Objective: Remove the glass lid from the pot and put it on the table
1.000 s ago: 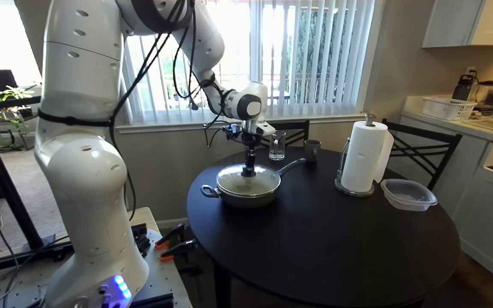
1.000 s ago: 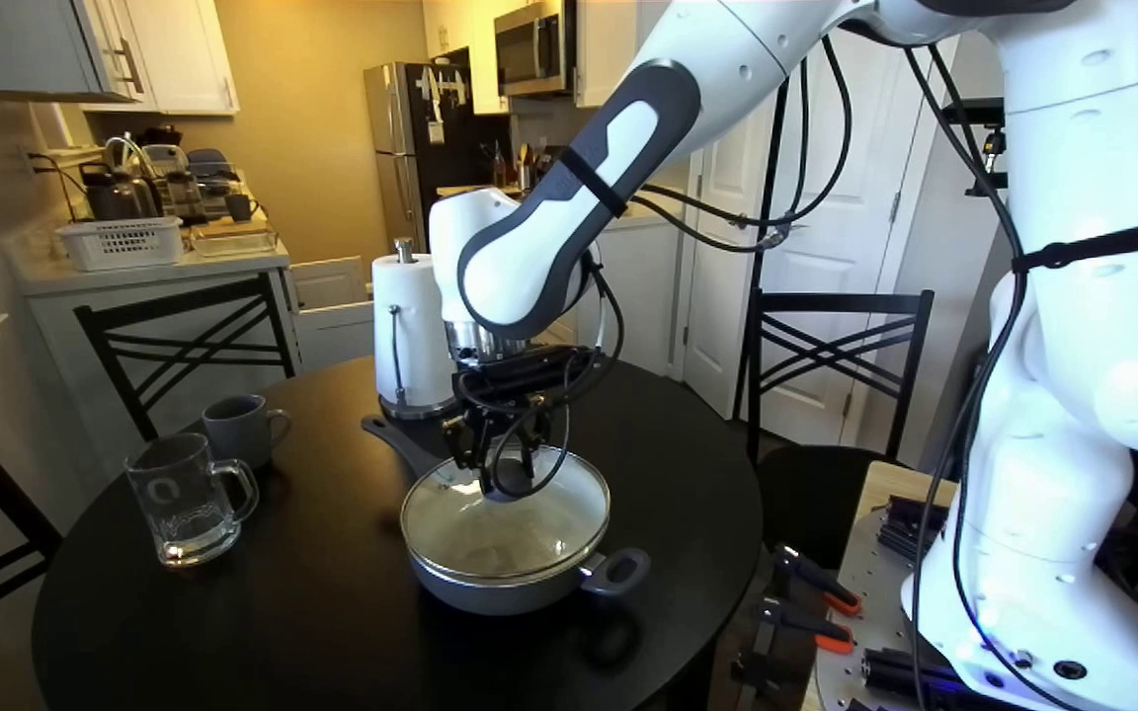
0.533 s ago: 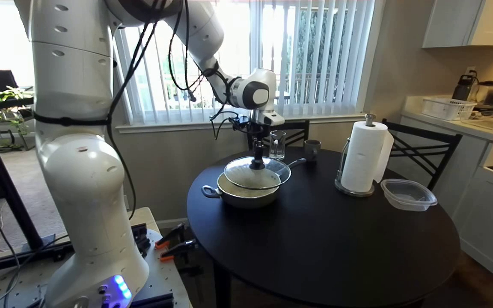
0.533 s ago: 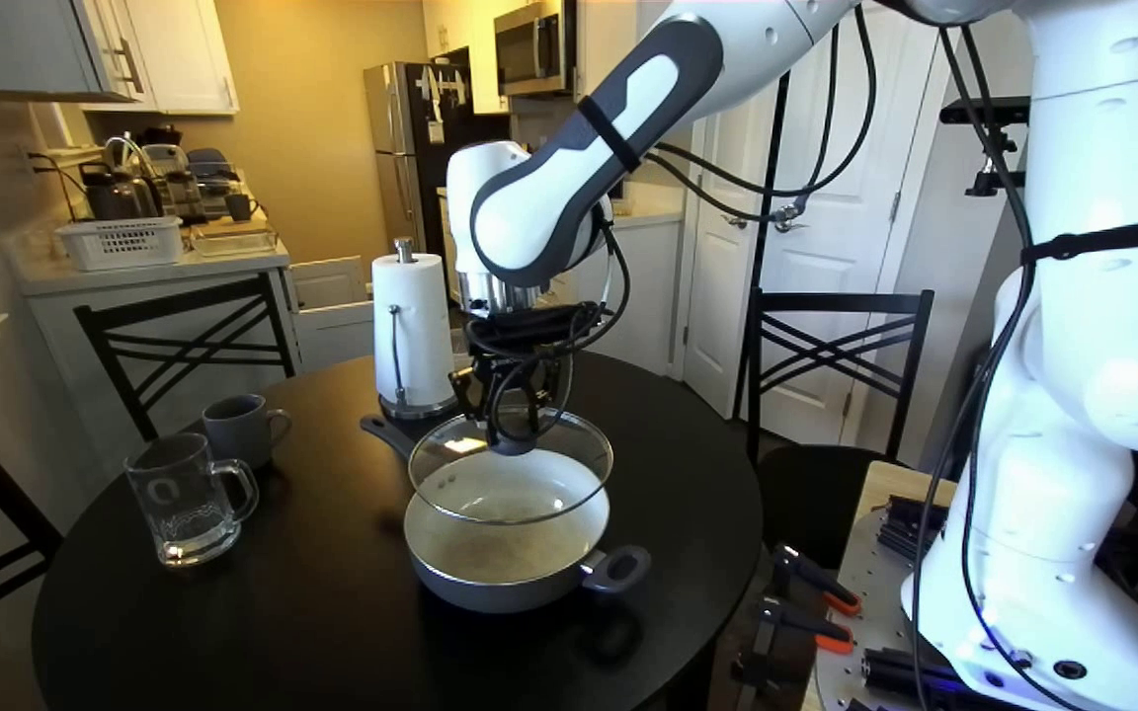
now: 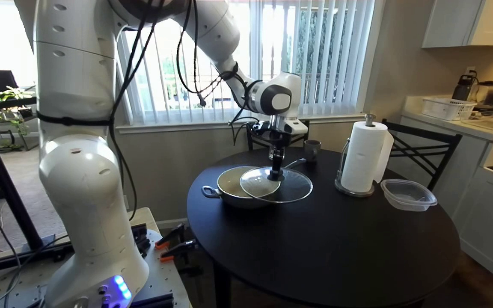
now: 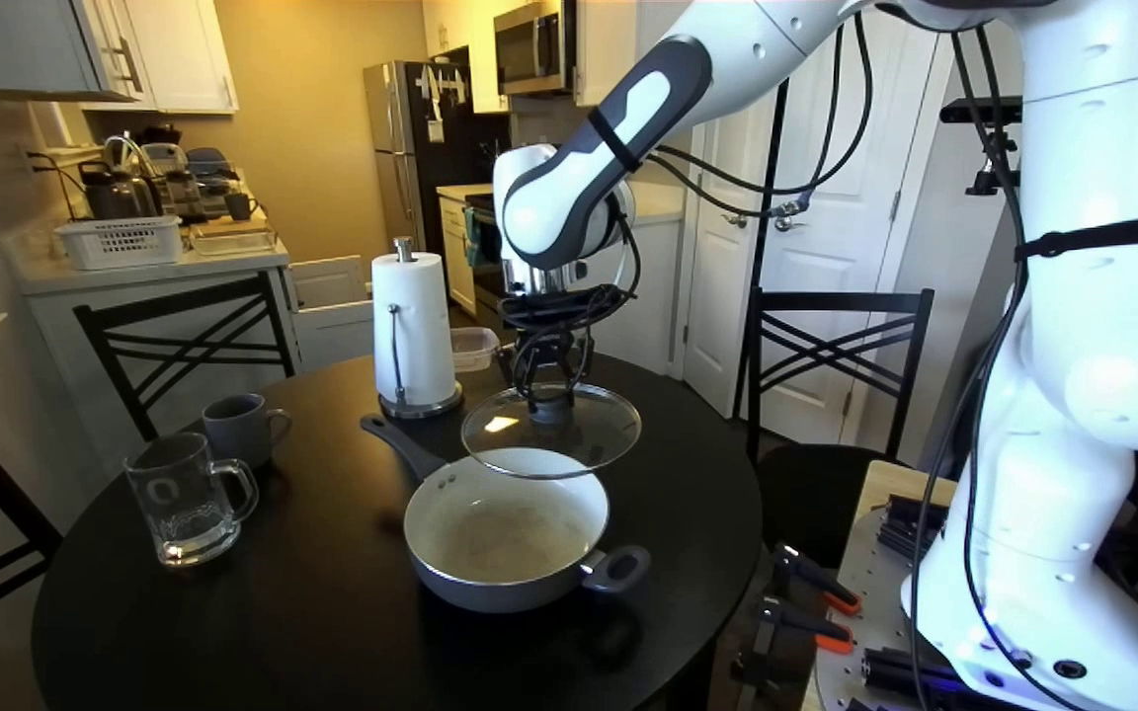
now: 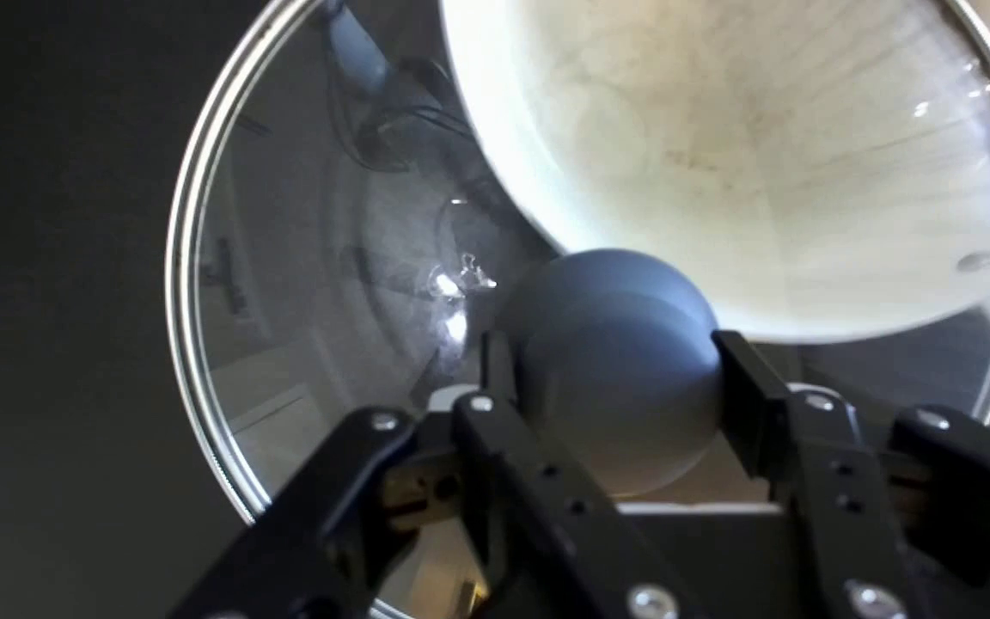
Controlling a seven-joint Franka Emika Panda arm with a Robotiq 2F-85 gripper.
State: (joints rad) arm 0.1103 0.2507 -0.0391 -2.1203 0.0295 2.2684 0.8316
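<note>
Dark round table [image 5: 349, 244]: pot [image 6: 505, 528] standing on it, cream interior partly uncovered. Over the last half second the glass lid [image 5: 291, 187] travelled right in an exterior view, hanging partly past the pot. I read the gripper [image 7: 611, 352] as clamped on the knob [image 7: 620, 370], fingers [image 7: 757, 389] parted only by its width. Removal seems nearly finished; lowering remains.

In an exterior view, a glass beer mug [image 6: 177, 502] stands near left, with a grey mug [image 6: 236, 432] just beyond. Farther right, a paper towel roll [image 6: 419, 331] stands upright on its holder [image 6: 419, 407], a clear plastic container [image 6: 475, 349] behind it. Far left, a white basket [image 6: 124, 245] sits on a counter [image 6: 40, 272]. Far back stands a refrigerator [image 6: 426, 168]; at right, a black chair [image 6: 841, 304].
</note>
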